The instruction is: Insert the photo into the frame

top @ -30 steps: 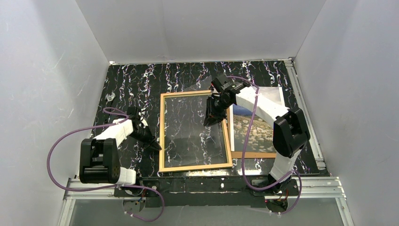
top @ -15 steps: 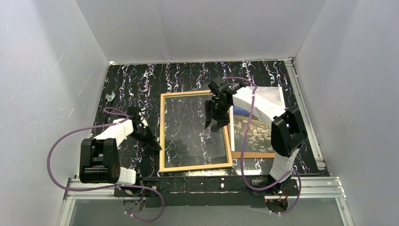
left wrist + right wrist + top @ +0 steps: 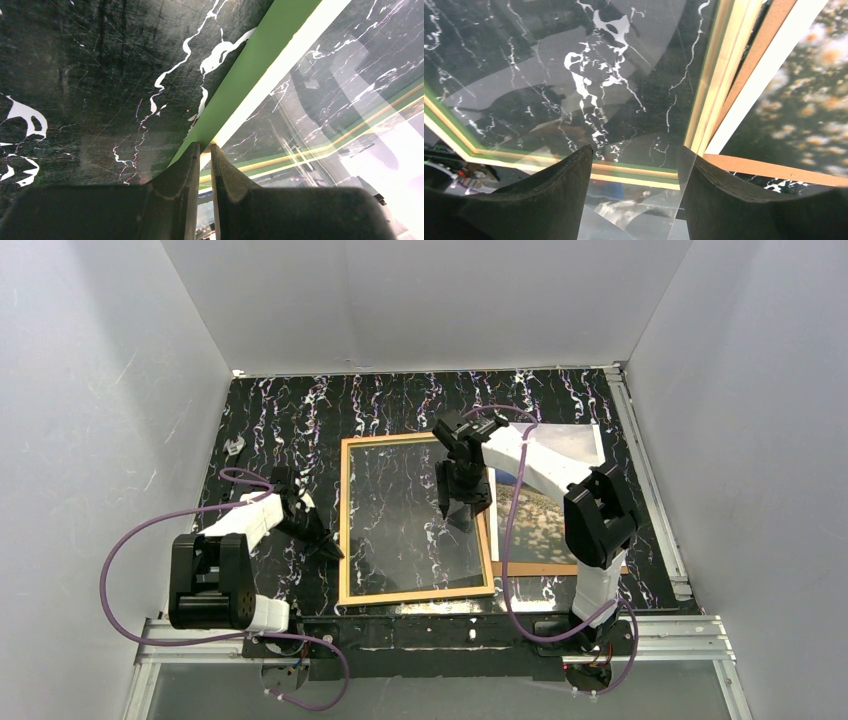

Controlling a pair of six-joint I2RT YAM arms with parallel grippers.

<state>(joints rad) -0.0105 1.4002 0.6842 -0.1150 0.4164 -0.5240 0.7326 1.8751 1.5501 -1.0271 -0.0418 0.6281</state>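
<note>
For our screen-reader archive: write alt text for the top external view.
A picture frame lies flat on a black marbled table, the left fingers pinching its left edge and the right fingers open above its glass. The landscape photo rests on a brown board just right of the frame.

One thin light-wood rectangular picture frame (image 3: 344, 530), one rectangular paper landscape photo (image 3: 535, 525), one brown backing board (image 3: 535, 569), one clear glazing sheet (image 3: 440, 560) — all on one black marbled counter (image 3: 290, 410) — plus two white-and-black robot arms (image 3: 245, 520) (image 3: 545, 462).
</note>
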